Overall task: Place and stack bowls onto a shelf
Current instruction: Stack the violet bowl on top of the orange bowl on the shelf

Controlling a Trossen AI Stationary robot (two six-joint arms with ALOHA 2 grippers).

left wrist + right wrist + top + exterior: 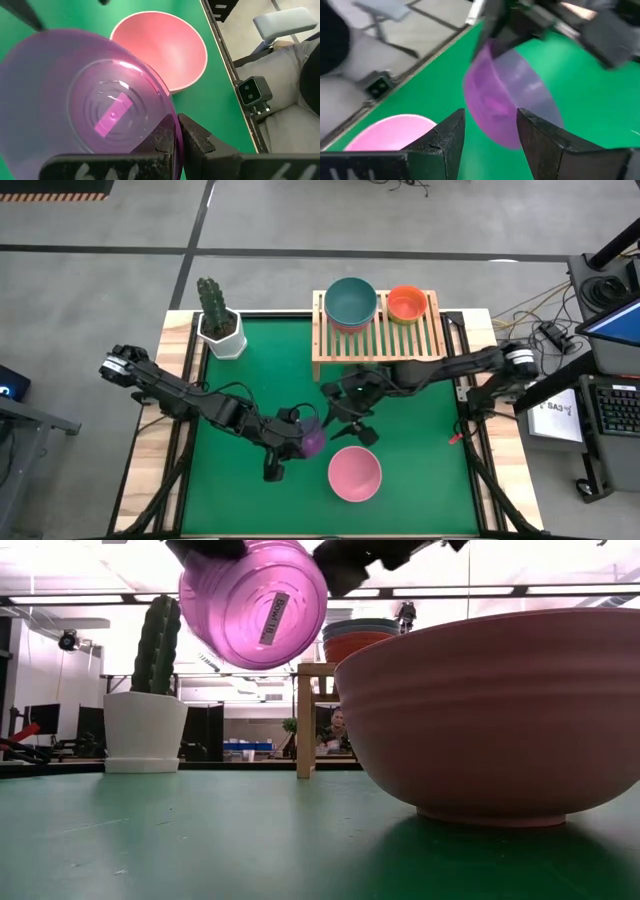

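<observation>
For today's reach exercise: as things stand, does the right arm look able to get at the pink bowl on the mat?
Probably yes. The right tool is open and empty, close above the pink bowl, which sits alone. The left tool holds the purple bowl beside that path.

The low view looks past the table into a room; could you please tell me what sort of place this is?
Probably a robotics lab or open workshop: ceiling strip lights over a big hall, dark monitors on benches, and a laptop with cables beside the table.

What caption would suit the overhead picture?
Left tool holds a purple bowl above the mat; the open right tool hovers beside it.
</observation>
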